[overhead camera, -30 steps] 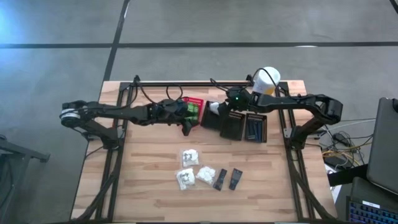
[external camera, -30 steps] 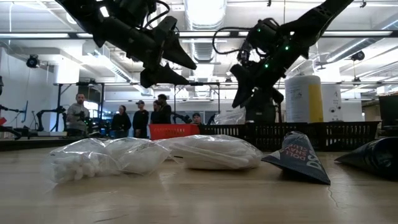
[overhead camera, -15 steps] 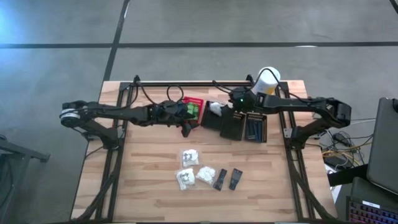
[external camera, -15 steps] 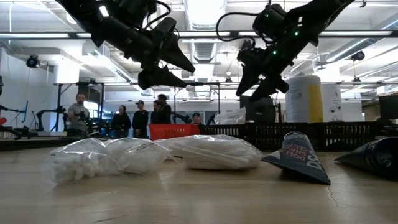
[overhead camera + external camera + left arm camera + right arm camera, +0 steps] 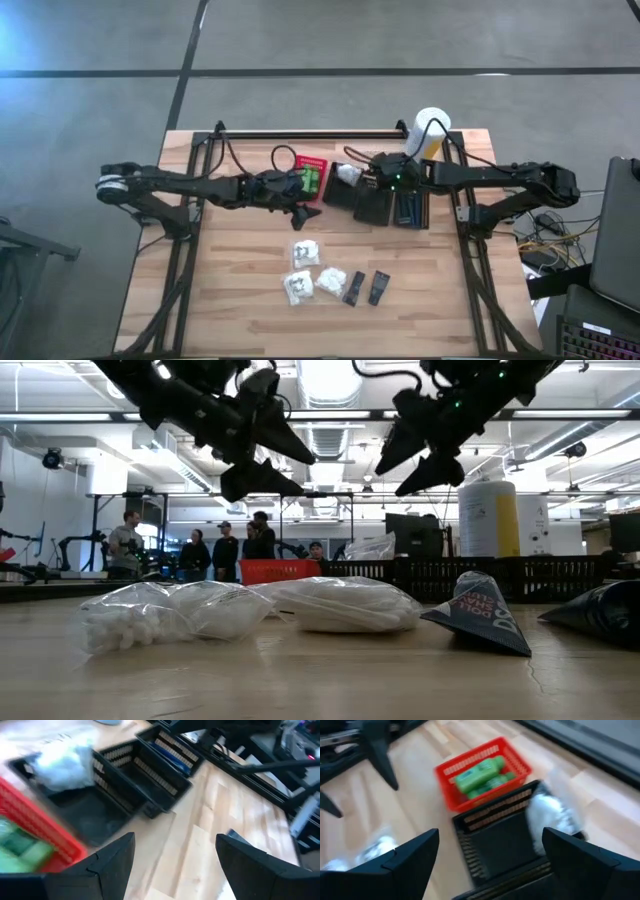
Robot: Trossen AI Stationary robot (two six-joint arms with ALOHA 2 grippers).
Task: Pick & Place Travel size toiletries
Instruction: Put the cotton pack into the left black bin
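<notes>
We saw a wooden worktop point(image 5: 240, 290) with both dark arms reaching in over its far half. Toward the far edge stood a tall white-and-yellow canister point(image 5: 428, 130), and in front of it a row of baskets: a red basket point(image 5: 311, 178) holding green bottles point(image 5: 479, 775), then black baskets point(image 5: 378, 203) just beside it. A white crinkly pouch point(image 5: 550, 815) lay in the black basket next to the red one, against its wall.

The left gripper point(image 5: 299, 209) hung in the air near the front corner of the red basket, its fingers point(image 5: 107, 865) spread open and holding nothing. The right gripper point(image 5: 418, 455) hovered above the black baskets, its fingers point(image 5: 415, 852) also wide apart and empty, with the pouch lying below it in the basket.

Nearer the front of the worktop, well apart from the baskets, lay three more white pouches point(image 5: 303, 271) close together, and just beside them two black sachets point(image 5: 365, 288) side by side. In the low view these pouches point(image 5: 240, 610) sat in a heap, with the dark sachets point(image 5: 480, 615) next to them

Beyond the worktop, several people point(image 5: 225, 550) stood in the room
</notes>
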